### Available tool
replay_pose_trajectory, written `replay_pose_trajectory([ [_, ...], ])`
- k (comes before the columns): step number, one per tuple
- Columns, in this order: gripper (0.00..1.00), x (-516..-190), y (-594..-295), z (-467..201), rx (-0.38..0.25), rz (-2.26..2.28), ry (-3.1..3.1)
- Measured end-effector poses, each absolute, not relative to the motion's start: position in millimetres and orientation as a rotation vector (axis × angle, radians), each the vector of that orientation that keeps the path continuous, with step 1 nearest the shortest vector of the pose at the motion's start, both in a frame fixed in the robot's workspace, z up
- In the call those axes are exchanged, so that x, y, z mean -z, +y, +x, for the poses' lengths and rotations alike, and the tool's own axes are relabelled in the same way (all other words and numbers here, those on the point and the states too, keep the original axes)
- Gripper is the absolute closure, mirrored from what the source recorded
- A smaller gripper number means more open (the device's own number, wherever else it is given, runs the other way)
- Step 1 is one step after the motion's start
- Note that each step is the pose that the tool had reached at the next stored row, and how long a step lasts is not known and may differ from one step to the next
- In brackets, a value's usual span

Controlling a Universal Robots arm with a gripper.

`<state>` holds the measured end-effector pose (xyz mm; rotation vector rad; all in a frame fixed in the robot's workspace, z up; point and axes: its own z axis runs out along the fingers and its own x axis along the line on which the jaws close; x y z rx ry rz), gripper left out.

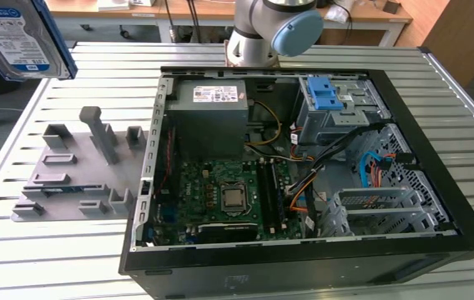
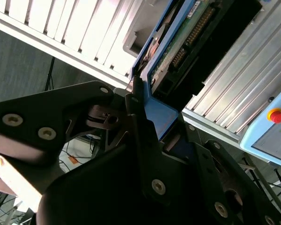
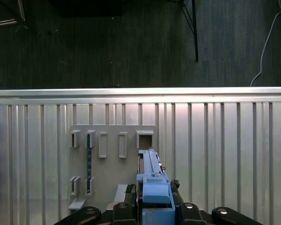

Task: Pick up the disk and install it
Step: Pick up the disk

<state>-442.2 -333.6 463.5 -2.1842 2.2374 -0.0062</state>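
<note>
Quick count: one disk (image 1: pixel 16 37), one open PC case (image 1: pixel 304 265), one grey slotted rack (image 1: pixel 70 187), one power supply box (image 1: pixel 212 115), one robot arm (image 1: pixel 262 31), one bench (image 1: pixel 45 256).

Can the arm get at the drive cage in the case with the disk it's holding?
Probably yes. The gripper grips the disk clear of the case; the case side is off and the drive cage lies open from above. Black cables run close beside it.

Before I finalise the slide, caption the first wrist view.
Gripper shut on the blue-framed disk, edge-on, with the grey slotted fixture on the ribbed table beyond.
</note>
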Motion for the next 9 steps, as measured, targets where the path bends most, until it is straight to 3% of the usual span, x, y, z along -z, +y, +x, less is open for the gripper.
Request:
replay_pose_trajectory([
  [9,0.63,-463.5,-350.1,-442.2,0.006,-2.184,2.237],
])
